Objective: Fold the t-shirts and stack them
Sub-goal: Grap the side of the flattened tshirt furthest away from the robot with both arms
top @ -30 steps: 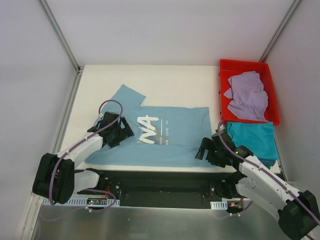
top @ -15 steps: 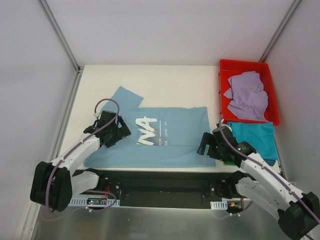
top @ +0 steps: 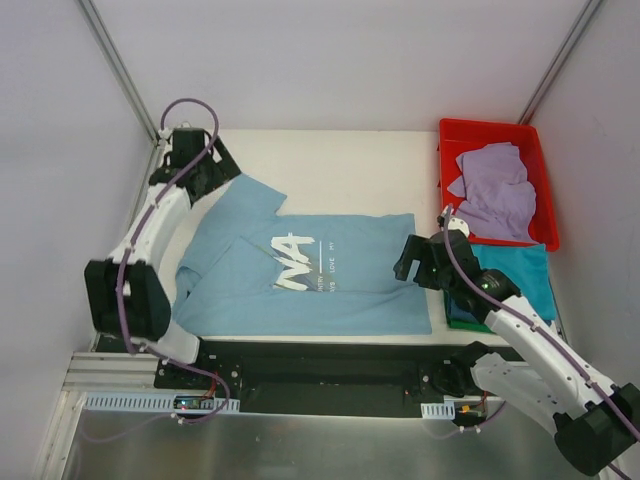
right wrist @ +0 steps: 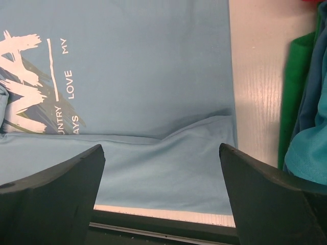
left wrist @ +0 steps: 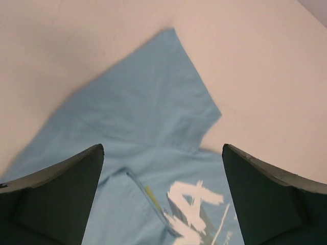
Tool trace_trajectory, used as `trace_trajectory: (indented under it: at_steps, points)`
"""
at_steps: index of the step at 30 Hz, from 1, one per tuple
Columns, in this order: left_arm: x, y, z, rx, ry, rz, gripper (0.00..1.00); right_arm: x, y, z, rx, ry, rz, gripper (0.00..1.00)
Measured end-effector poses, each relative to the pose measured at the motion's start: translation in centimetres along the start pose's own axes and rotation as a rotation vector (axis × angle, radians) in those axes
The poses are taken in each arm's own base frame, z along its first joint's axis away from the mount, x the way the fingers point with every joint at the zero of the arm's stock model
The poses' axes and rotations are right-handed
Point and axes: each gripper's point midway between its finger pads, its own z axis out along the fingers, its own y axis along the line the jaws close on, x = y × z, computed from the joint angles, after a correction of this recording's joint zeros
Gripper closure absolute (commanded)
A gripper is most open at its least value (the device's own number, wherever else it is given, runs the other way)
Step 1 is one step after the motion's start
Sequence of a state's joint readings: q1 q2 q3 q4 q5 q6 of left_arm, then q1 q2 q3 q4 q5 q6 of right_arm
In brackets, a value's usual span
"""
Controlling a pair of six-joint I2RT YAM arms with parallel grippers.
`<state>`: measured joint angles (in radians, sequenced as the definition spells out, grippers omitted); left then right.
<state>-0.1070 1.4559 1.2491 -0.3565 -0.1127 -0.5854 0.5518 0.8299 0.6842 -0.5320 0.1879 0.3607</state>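
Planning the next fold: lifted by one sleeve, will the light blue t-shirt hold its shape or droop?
Likely droop: the light blue t-shirt lies thin and flat on the table, with a soft ridge near its hem. Pushed, it would probably bunch rather than slide whole, as the tuck beside its lettering suggests.

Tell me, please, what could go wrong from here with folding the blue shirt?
1. The right arm passes over the stack of folded shirts; a swing could drag it askew.
2. The blue shirt is bunched on its left, over the lettering; folding the sleeve onto that may set a crooked fold.
3. Its near hem lies at the table edge; a tug from the open left gripper or right gripper might pull it off.
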Motion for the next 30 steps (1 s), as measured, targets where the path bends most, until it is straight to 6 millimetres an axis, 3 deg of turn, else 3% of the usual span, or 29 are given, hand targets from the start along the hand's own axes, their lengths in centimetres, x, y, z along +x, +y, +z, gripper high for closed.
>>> trace_trajectory:
  at_steps: [4, 8, 12, 18, 22, 30]
  points:
    - [-4.0, 0.5, 6.0, -0.013, 0.033, 0.074, 0.01, -0.5, -0.4, 0.6, 0.027, -0.012, -0.017, 0.04]
    - [-5.6, -2.1, 12.0, 0.103, 0.094, 0.173, 0.01, -0.7, -0.8, 1.1, 0.051, -0.015, -0.012, 0.04]
    - [-6.1, -3.4, 17.4, 0.187, 0.131, 0.193, 0.01, -0.9, -0.9, 1.4, 0.057, -0.015, -0.003, 0.04]
    - [-4.9, -2.1, 23.9, 0.204, 0.181, 0.178, 0.02, -1.0, -0.6, 1.5, 0.039, -0.016, 0.006, 0.04]
    - [-2.9, -1.1, 26.0, 0.202, 0.23, 0.163, 0.16, -0.9, -0.7, 1.7, 0.039, -0.017, 0.01, 0.04]
    - [-2.7, -2.0, 25.9, 0.206, 0.234, 0.147, 0.25, -0.8, -0.7, 1.8, 0.037, -0.011, 0.021, 0.04]
